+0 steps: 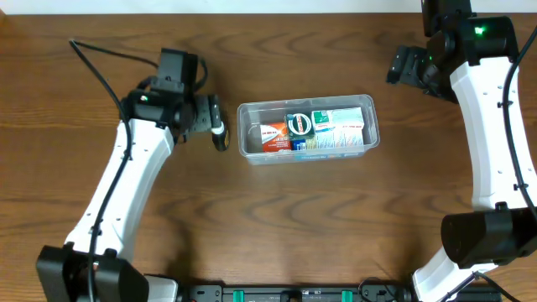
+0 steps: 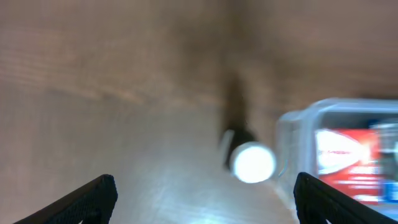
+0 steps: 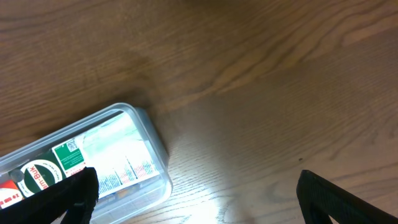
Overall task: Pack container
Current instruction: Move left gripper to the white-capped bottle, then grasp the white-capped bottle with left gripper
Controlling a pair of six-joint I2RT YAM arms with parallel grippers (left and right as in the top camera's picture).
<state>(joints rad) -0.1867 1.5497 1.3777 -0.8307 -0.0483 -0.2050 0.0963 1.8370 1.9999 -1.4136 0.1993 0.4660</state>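
Note:
The clear container (image 1: pixel 243 134) lies at the table's middle. It holds a red and white box (image 1: pixel 270 136), a green box with a round logo and a white and green box (image 1: pixel 342 127). A small dark object with a white end (image 1: pixel 220 134) lies on the table just left of the container. My left gripper (image 1: pixel 205 113) is open and empty, just left of that object. In the blurred left wrist view the white-ended object (image 2: pixel 252 162) sits ahead of the open jaws (image 2: pixel 205 205), next to the container's corner (image 2: pixel 292 127). My right gripper (image 1: pixel 401 65) is open and empty, up and right of the container. The right wrist view shows the container's end (image 3: pixel 152 146) beside the jaws (image 3: pixel 199 199).
Brown wooden table (image 1: pixel 302 226) all round. The right arm's white links (image 1: pixel 491 126) run down the right side, and the left arm's links (image 1: pixel 117 193) run down the left.

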